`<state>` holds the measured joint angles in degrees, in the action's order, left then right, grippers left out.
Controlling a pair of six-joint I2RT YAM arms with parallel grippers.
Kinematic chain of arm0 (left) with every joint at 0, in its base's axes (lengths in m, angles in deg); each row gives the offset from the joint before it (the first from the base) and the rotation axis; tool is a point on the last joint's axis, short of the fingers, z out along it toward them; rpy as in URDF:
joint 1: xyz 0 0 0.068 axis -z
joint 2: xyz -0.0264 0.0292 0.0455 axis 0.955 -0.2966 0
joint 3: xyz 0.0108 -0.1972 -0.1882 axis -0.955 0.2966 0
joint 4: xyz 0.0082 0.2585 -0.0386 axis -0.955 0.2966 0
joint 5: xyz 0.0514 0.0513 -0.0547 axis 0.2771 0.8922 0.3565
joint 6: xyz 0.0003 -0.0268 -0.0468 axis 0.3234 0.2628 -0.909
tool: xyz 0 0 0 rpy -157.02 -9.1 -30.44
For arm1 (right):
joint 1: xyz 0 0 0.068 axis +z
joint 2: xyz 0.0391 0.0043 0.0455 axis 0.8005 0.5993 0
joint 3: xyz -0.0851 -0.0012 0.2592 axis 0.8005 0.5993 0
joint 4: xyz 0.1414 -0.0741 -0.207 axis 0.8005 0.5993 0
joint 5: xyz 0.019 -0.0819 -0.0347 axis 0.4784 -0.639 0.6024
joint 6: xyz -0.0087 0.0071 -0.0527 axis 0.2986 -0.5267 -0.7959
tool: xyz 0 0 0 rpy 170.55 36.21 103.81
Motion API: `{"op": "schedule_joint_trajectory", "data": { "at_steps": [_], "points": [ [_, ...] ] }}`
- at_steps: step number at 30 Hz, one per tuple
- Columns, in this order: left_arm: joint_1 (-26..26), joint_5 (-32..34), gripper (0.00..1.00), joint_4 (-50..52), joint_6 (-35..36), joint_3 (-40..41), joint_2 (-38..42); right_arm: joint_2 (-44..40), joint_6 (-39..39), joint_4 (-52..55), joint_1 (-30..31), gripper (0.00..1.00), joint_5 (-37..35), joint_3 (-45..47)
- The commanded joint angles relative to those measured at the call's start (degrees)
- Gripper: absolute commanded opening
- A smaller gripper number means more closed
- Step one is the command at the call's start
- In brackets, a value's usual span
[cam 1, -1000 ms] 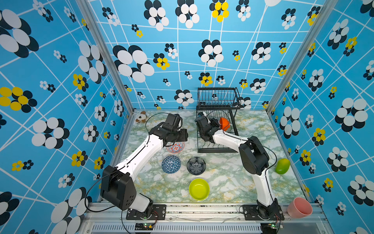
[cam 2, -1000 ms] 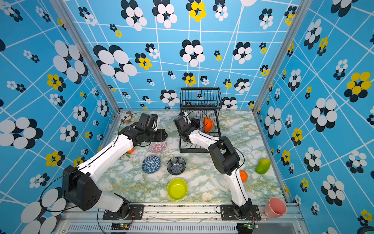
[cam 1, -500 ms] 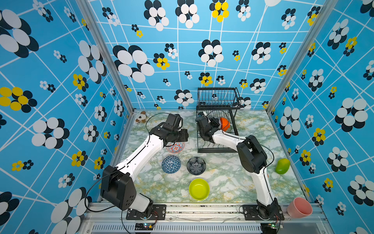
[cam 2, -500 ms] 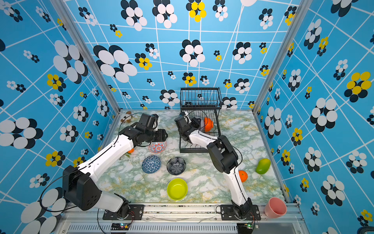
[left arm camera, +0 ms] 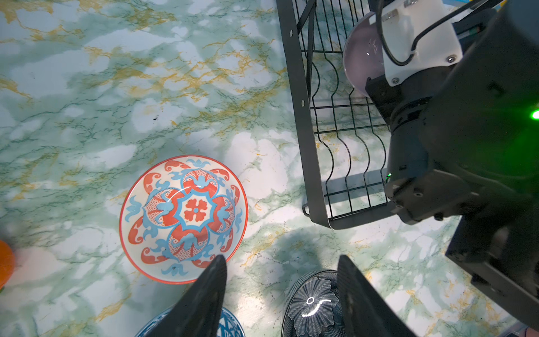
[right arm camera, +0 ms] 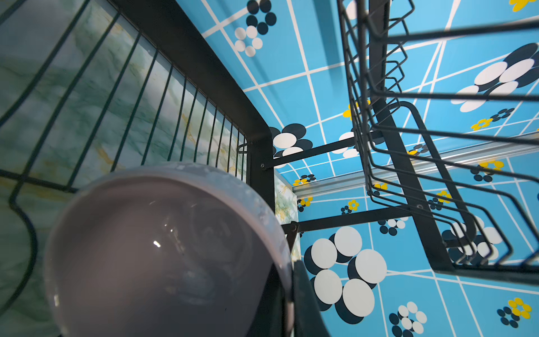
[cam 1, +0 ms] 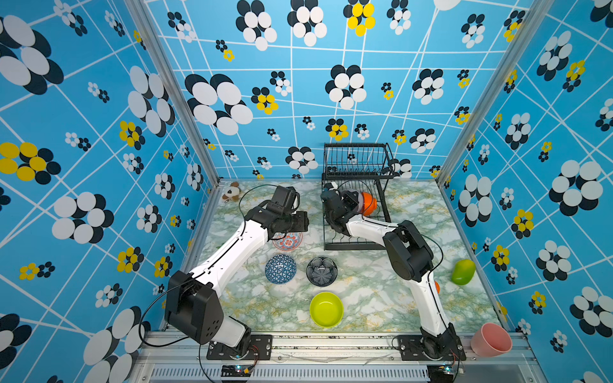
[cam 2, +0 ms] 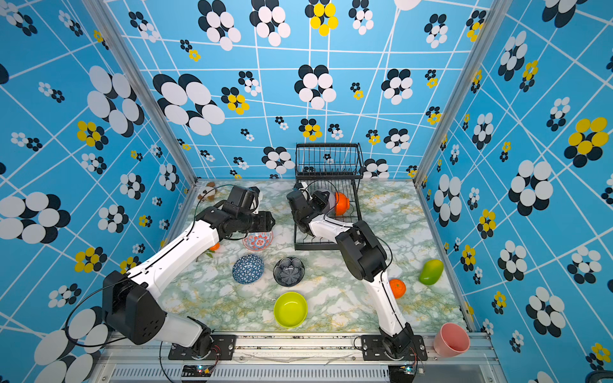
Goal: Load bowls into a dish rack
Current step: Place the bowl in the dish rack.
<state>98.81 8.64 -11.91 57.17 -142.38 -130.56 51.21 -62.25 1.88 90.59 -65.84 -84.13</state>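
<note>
The black wire dish rack (cam 1: 351, 247) stands at the back, seen in both top views. An orange bowl (cam 1: 369, 202) stands on edge in its lower tray. My right gripper (right arm camera: 288, 277) is shut on the rim of the pale lilac bowl (right arm camera: 163, 256), holding it on edge over the lower tray, beside the orange bowl. My left gripper (left arm camera: 281, 258) hangs open and empty above the table. It is between the red-blue floral bowl (left arm camera: 183, 218) and the black flower bowl (left arm camera: 312, 306). The blue geometric bowl (cam 1: 280, 269) and lime-green bowl (cam 1: 326, 309) rest on the table.
A green fruit (cam 1: 463, 272) and an orange fruit (cam 2: 397, 287) lie to the right of the right arm. A pink cup (cam 1: 491, 340) sits on the front rail. A plush toy (cam 1: 231, 191) lies in the back left corner. Another orange fruit (cam 2: 214, 246) lies under the left arm.
The right arm's elbow has edged slightly toward the rack, the lilac bowl still in its grip. The left arm has not moved.
</note>
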Motion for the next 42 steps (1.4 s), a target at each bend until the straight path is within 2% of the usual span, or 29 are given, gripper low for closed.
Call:
{"op": "schedule_joint_trajectory", "data": {
  "at_steps": [1, 17, 28, 42],
  "points": [
    [0.6, 0.2, 0.63, -0.3, 0.3, 0.8, -0.5, -0.2, -3.1, -6.9, -0.6, 0.00, -3.8, 0.5],
    [0.7, 0.4, 0.63, -0.3, 0.3, 0.8, -0.4, 2.1, -9.0, -12.4, -1.4, 0.00, -4.9, 1.6],
    [0.8, 0.4, 0.63, -0.3, 0.4, 0.9, -0.6, 6.6, -25.8, -30.1, -1.4, 0.00, -6.1, 1.3],
    [1.0, 0.6, 0.63, -0.2, 0.4, 0.9, -0.6, 8.7, -27.7, -30.6, -0.3, 0.00, -6.3, 0.8]
  ]
}}
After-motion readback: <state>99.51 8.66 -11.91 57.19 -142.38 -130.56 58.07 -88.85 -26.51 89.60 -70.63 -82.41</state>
